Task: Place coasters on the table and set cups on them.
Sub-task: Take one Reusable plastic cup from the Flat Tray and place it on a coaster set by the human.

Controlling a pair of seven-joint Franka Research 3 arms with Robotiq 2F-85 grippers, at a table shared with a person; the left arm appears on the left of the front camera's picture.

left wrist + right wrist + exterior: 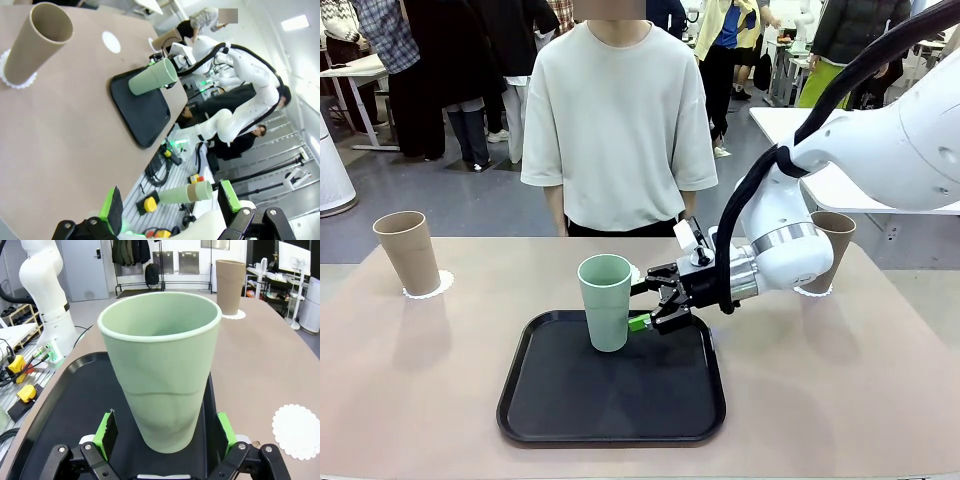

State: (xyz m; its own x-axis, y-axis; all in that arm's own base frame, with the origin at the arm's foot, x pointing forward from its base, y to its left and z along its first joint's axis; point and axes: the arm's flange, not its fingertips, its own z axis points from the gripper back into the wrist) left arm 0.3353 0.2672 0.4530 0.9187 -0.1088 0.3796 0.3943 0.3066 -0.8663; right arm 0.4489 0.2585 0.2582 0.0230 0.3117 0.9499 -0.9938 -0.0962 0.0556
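Straddling green cup (605, 302) on black tray (550, 420), right gripper (650, 312) spread, not clamping. Left gripper (170, 207) spread, empty. Advice: centre pads low, squeeze gently, lift straight toward 1 bare coaster (296, 431).

Mint cup (162, 370) upright on black tray (65, 405), between open gripper (165, 432) fingers.

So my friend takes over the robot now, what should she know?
Right pincer: open around the mint cup, which stands upright on the black tray, not gripped yet.
Left pincer: open, holding nothing.
Done: two tan cups stand on coasters on the table.
Left: close on the mint cup and set it on the bare coaster beside the tray.
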